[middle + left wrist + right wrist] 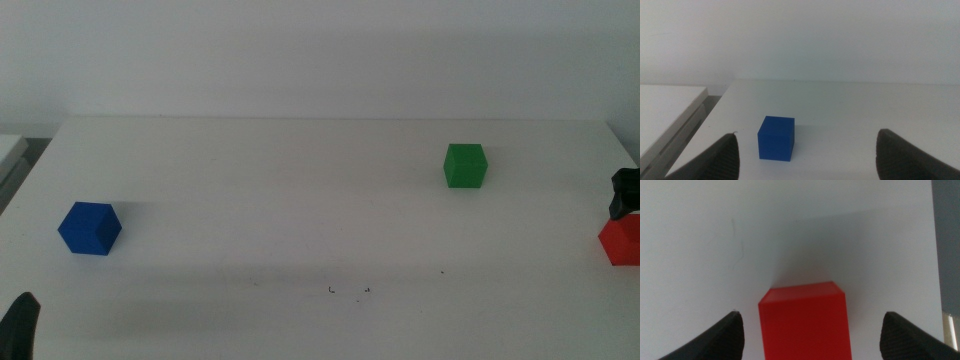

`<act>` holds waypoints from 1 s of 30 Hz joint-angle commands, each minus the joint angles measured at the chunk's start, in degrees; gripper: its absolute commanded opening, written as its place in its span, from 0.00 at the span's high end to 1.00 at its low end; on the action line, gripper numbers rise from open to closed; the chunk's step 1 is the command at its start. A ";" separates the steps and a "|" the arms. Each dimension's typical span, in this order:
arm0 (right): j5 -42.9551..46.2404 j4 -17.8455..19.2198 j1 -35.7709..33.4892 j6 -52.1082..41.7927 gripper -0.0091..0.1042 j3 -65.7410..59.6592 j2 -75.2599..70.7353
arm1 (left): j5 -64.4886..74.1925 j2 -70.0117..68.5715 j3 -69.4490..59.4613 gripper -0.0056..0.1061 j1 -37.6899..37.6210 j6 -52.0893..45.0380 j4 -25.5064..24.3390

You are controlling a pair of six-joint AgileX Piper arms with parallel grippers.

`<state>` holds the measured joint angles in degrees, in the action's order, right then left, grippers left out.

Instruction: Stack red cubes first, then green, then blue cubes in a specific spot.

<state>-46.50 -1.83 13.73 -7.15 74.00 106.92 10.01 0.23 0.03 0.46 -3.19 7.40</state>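
The red cube [622,240] sits at the table's right edge. My right gripper [625,192] hovers just over it. In the right wrist view the red cube [802,322] lies between the wide-apart jaws of the open right gripper [812,335], touching neither. The green cube [465,165] stands at the back right. The blue cube [89,228] rests at the left. My left gripper [20,325] waits at the bottom left corner, and the left wrist view shows it [807,160] open, with the blue cube [776,138] a little ahead. Tiny black marks of the specific spot [348,290] show front centre.
The white table [300,180] ends at a pale wall behind. A lower white surface [665,107] lies past the table's left edge.
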 commanded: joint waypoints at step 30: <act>-0.70 1.32 0.44 -0.22 0.70 0.47 6.03 | -0.79 -0.23 -0.03 0.11 -0.36 0.00 -0.04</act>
<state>-46.21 -1.15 13.73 -7.15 74.09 113.12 10.01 0.23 0.03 0.46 -3.19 7.40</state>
